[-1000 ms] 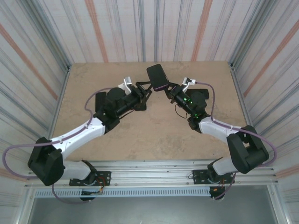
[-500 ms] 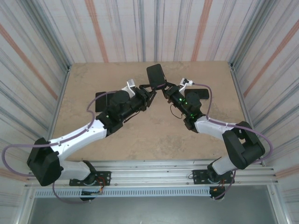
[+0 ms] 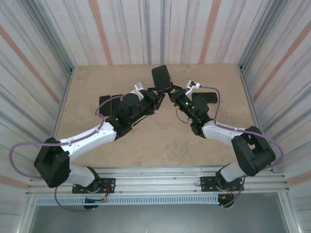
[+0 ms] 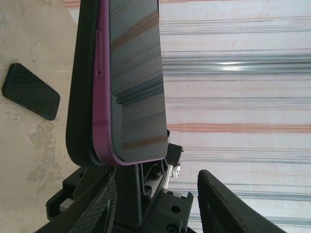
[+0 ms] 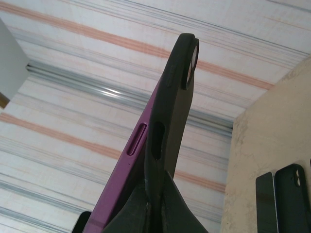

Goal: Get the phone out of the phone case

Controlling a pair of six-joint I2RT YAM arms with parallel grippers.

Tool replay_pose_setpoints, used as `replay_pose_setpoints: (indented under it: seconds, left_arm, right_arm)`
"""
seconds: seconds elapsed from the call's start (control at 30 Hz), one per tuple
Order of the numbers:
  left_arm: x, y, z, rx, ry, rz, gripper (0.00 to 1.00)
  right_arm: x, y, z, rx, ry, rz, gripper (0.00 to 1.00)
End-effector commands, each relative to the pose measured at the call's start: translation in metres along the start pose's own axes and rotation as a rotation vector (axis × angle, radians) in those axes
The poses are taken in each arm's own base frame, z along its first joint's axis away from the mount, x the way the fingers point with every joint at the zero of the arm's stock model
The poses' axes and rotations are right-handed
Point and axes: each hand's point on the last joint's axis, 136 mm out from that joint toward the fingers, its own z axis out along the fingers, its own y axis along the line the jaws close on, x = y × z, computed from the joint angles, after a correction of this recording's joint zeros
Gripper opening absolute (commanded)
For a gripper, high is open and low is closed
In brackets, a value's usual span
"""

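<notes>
Right claw [image 5: 154, 191] pinches shut on the black rubbery phone case [image 5: 175, 97], holding the purple-edged glass phone [image 4: 136, 73] aloft; left claw [image 4: 155, 194] part-open, jaws either side of it.

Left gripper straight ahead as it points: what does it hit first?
The left gripper would meet the near end of the purple phone, between its open fingers, partly seated in the phone case the right gripper pinches. Depth is unclear; nothing looks nearer.

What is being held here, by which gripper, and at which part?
The right gripper is shut on the black phone case at its end away from the camera cutout. The left gripper stands open, not clamped.
</notes>
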Motion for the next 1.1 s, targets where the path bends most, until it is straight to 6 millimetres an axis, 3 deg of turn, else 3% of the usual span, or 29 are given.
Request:
replay_pose_setpoints:
  seconds: [0.0, 0.2, 0.7, 1.07]
  left_arm:
    - [-0.008, -0.020, 0.004, 0.062, -0.026, -0.009, 0.44]
    - [-0.013, -0.017, 0.005, 0.063, -0.036, -0.015, 0.40]
    - [-0.034, 0.002, 0.014, 0.042, -0.120, -0.079, 0.41]
    - [-0.041, -0.013, 0.018, 0.101, -0.180, -0.105, 0.23]
  right_arm:
    - [-0.008, 0.045, 0.003, -0.143, -0.031, -0.053, 0.00]
    - [-0.005, 0.045, 0.004, -0.145, -0.022, -0.065, 0.00]
    - [0.006, 0.061, -0.002, -0.204, -0.067, -0.104, 0.00]
    - [0.014, 0.055, -0.003, -0.202, -0.107, -0.087, 0.00]
